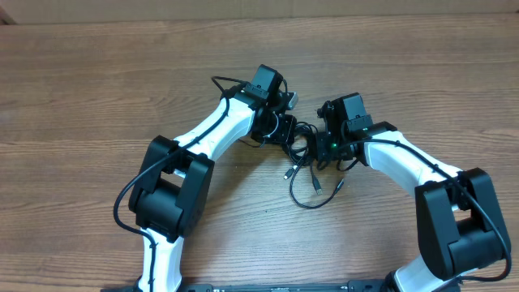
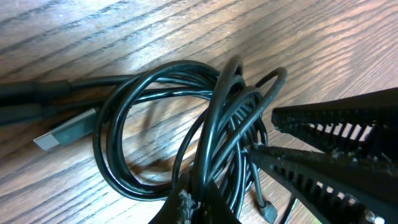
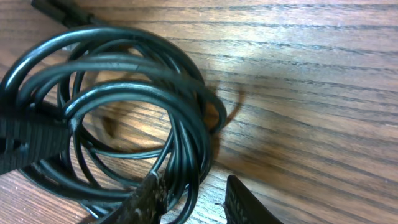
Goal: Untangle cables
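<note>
The cables [image 1: 306, 165] lie as one tangled bundle of thin black loops at the table's middle, between my two arms. My left gripper [image 1: 286, 134] reaches the bundle from the left. In the left wrist view it [image 2: 200, 198] is shut on a few strands of the coil [image 2: 163, 67]. My right gripper [image 1: 325, 149] comes in from the right. Its jaws [image 3: 193, 199] stand apart around several strands [image 3: 112, 62] that lie against the left finger, with a gap to the right finger. A silver plug [image 2: 65, 130] rests on the wood.
Loose cable ends with small plugs [image 1: 289, 173] trail toward the front of the wooden table [image 1: 97, 89]. The right gripper's ribbed fingers [image 2: 336, 118] crowd the right of the left wrist view. The left gripper's finger [image 3: 25, 143] shows at the right wrist view's left edge.
</note>
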`<state>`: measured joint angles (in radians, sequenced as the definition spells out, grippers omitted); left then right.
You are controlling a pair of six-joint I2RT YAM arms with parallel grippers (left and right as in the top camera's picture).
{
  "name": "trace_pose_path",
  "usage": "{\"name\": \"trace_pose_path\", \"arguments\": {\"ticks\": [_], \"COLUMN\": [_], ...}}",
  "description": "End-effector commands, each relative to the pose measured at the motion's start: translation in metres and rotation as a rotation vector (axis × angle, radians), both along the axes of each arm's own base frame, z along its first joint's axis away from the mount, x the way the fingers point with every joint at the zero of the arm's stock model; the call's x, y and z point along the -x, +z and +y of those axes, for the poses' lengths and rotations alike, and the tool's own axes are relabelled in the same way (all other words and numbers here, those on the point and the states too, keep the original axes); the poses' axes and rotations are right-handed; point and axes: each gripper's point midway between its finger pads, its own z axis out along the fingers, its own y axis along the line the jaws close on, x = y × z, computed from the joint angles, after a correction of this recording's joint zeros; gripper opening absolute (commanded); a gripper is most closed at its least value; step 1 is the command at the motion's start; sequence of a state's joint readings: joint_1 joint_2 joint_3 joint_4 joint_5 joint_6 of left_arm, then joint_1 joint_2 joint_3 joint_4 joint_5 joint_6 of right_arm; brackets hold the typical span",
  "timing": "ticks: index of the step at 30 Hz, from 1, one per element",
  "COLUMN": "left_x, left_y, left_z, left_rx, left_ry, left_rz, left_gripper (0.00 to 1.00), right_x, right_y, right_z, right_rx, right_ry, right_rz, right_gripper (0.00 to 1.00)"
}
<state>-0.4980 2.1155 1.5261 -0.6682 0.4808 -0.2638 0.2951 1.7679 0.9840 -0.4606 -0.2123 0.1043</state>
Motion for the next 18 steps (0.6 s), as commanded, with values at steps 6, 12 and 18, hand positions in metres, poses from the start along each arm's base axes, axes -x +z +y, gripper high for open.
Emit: {"name": "trace_pose_path", "arguments": {"ticks": [6,12,18], "left_x": [0.002,0.011,0.007], "left_y": [-0.005,-0.008,-0.009], "left_z": [-0.009,-0.022,-0.019], "left_rx": [-0.084,-0.118,-0.14], "left_ry": [0.007,-0.028,-0.017], "left_rz": [-0.039,-0.07,-0.09], "left_gripper": [0.04,0.04,0.04], "right_x": [0.0,-0.005,0.006], "right_y": [-0.006,-0.003,-0.008], "right_z": [0.004,0.006,0.003], "right_rx": [-0.019,-0.028,-0.014], "right_ry": [0.008,0.01,0.009], "right_rz": [-0.004,-0.026,0.02], "right_gripper": [0.3,0.2,0.12]}}
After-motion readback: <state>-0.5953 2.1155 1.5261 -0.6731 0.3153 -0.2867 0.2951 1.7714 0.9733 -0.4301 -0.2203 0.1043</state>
